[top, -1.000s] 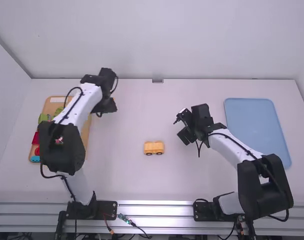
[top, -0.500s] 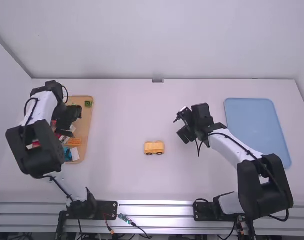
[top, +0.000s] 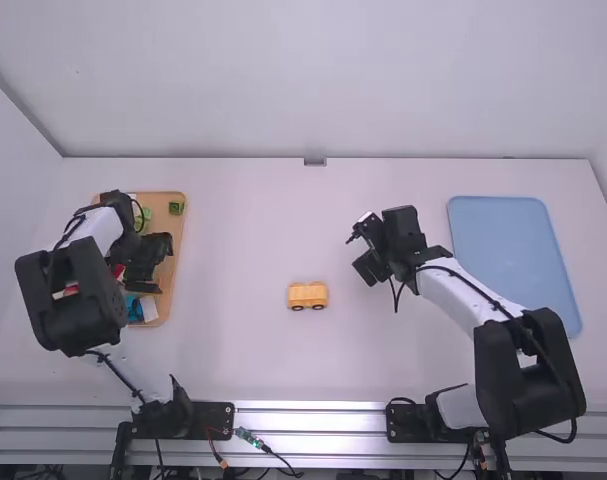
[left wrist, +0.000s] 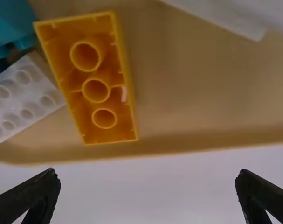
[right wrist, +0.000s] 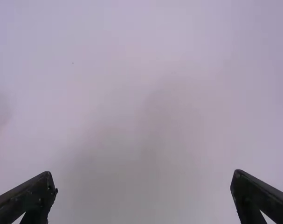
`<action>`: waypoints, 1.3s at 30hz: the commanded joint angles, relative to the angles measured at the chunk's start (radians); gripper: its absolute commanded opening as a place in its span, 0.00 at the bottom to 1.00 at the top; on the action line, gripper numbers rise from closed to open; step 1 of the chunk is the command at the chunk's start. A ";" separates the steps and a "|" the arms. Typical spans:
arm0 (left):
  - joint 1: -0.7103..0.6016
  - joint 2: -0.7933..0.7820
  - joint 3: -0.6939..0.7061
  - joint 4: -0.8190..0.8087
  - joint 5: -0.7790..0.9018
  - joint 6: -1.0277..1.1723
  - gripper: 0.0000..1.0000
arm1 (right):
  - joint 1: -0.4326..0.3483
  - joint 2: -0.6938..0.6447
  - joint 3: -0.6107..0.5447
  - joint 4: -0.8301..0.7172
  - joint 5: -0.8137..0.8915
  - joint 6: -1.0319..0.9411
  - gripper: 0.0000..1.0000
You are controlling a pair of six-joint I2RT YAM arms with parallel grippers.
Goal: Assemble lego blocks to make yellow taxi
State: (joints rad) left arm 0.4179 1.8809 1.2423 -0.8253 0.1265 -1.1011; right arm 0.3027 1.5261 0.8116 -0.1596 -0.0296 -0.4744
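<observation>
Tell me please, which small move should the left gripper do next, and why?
Probably shift the left gripper over the yellow brick: it is open and empty, the brick lies hollow side up in the tray, and the yellow car on the table may need it.

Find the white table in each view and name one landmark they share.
High view: the white table, under the wooden tray and blue tray.
Left wrist view: the table, beside the wooden tray's rim.
Right wrist view: the table, facing the right gripper.
Shared by high and left wrist views: wooden tray's rim.
</observation>
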 commanded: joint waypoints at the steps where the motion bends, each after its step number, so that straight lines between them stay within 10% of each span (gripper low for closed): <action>1: 0.007 -0.022 -0.006 -0.008 -0.047 -0.003 0.99 | -0.001 0.008 -0.008 -0.001 0.002 0.006 0.99; 17: 0.008 -0.022 -0.119 0.166 -0.168 0.005 1.00 | -0.001 0.008 -0.008 -0.001 0.002 0.006 0.99; 27: 0.011 -0.022 -0.124 0.187 -0.165 0.024 0.75 | -0.001 0.008 -0.008 -0.001 0.001 0.006 0.99; 39: 0.011 -0.022 -0.124 0.198 -0.114 -0.032 0.95 | -0.001 0.008 -0.008 -0.001 0.001 0.007 0.99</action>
State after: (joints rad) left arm 0.4191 1.8809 1.1255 -0.6292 -0.0196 -1.1183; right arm 0.3027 1.5261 0.8112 -0.1596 -0.0292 -0.4744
